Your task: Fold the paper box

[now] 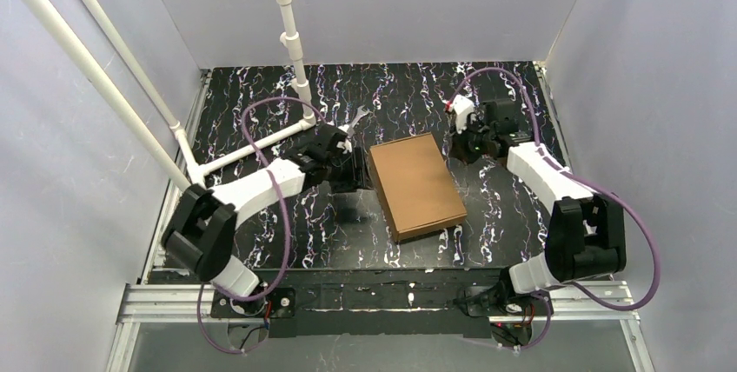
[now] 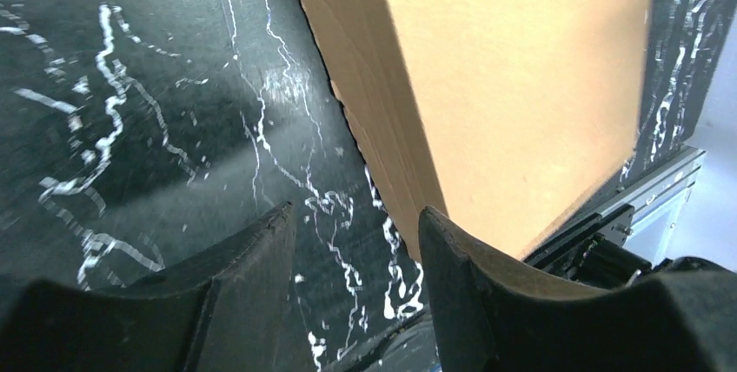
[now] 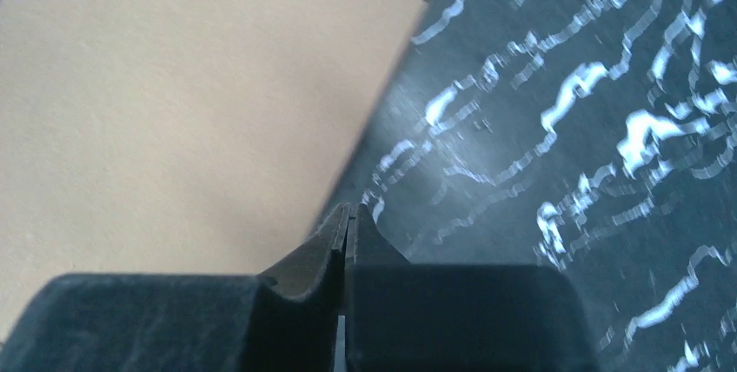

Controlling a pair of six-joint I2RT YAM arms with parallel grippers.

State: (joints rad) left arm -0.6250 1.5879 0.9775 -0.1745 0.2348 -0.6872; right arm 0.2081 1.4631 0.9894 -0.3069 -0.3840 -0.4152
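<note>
The closed box [image 1: 415, 185] lay in the middle of the table [image 1: 261, 246]. The left gripper [image 2: 356, 214] stood spread and empty just beside its left wall. The right gripper [image 3: 348, 211], pressed together, hovered near its far right corner.

Table [image 1: 513, 85]: black top with white and purplish marbled streaks. Cardboard box [image 1: 415, 185], plain brown and closed, lies flat near the middle, turned slightly askew. White pipe frame [image 1: 252, 144] rests on the far left part, apart from the box.

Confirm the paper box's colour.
The paper box is plain brown all over, clearest in the top external view.
</note>
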